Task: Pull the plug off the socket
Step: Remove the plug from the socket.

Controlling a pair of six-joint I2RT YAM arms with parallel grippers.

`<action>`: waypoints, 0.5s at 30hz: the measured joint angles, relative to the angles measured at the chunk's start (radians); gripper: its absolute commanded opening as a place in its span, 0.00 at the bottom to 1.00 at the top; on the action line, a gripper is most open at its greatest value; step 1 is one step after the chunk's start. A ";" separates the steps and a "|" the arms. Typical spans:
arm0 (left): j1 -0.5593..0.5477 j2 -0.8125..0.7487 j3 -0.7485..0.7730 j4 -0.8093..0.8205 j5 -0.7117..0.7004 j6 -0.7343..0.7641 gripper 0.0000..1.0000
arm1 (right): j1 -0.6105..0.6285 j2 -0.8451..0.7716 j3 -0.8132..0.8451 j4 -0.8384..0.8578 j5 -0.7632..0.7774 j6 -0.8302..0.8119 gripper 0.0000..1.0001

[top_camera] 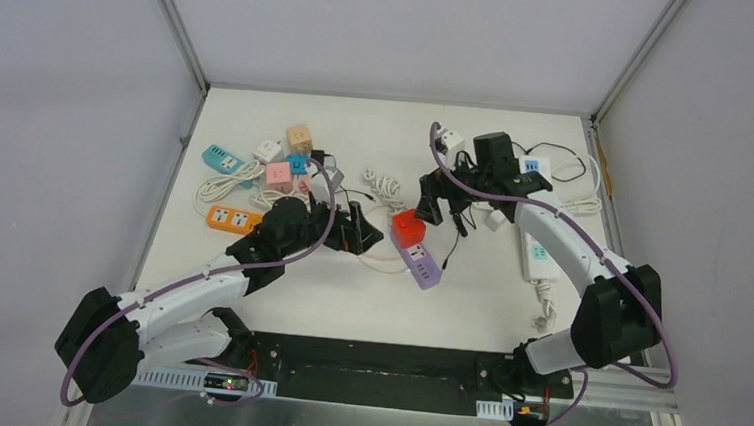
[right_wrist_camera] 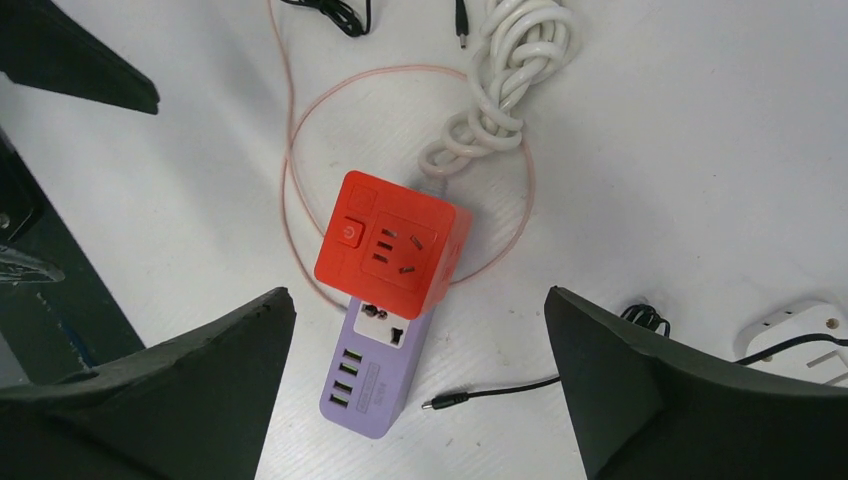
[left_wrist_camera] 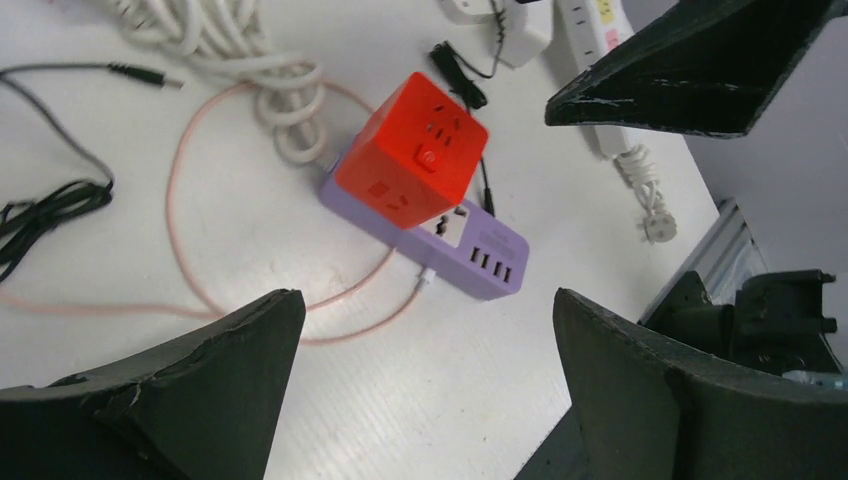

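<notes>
The red cube plug (top_camera: 408,227) sits in the middle of the table (top_camera: 466,314), seated in the far end of a purple power strip (top_camera: 422,267). The strip lies flat. Its free end, with a row of four small ports, points toward the near edge.

Left side: an orange power strip (top_camera: 232,220), a teal power strip (top_camera: 222,158) and a cluster of small cubes, including a pink cube (top_camera: 278,174) and a tan cube (top_camera: 300,137), lie among tangled white cords.

Left gripper (top_camera: 359,234): it is positioned just left of the red cube plug and does not touch it. The jaws are spread wide and nothing is between them. The left wrist view shows the plug and strip ahead of the fingertips, well clear of both.

Centre: a thin pink cable (right_wrist_camera: 300,190) loops on the table around the plug and strip. A coiled white cord (right_wrist_camera: 505,80) lies just behind the plug. The tip of a black cable (right_wrist_camera: 445,403) rests near the port end of the purple strip.

Right gripper (top_camera: 442,216): it is positioned just right of and behind the plug, apart from it. The jaws are spread wide and hold nothing. The right wrist view shows the plug's top face, with its round button and socket holes, between the two fingers but farther off.

Right side: a long white power strip (top_camera: 539,252) lies beside the right arm, with white adapters to its left and black cable behind it.
</notes>
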 measured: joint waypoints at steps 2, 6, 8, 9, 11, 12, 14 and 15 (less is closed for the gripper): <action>0.000 -0.034 -0.019 -0.048 -0.047 -0.046 0.99 | 0.031 0.018 0.009 0.001 0.059 0.019 1.00; 0.000 -0.074 -0.019 -0.162 -0.137 -0.135 0.99 | 0.095 0.055 0.021 0.000 0.189 0.042 1.00; 0.000 -0.087 -0.010 -0.230 -0.172 -0.169 0.99 | 0.129 0.076 0.028 0.000 0.246 0.050 1.00; 0.000 -0.091 -0.005 -0.254 -0.184 -0.186 0.99 | 0.141 0.087 0.031 0.002 0.263 0.056 1.00; 0.000 -0.105 0.004 -0.307 -0.211 -0.209 0.99 | 0.163 0.108 0.035 0.003 0.288 0.076 1.00; 0.000 -0.114 0.007 -0.330 -0.222 -0.218 0.99 | 0.171 0.117 0.035 0.005 0.295 0.090 1.00; 0.000 -0.135 0.013 -0.367 -0.239 -0.235 0.99 | 0.183 0.129 0.035 0.006 0.311 0.114 1.00; 0.000 -0.147 0.015 -0.385 -0.248 -0.241 0.99 | 0.190 0.132 0.035 0.007 0.321 0.124 1.00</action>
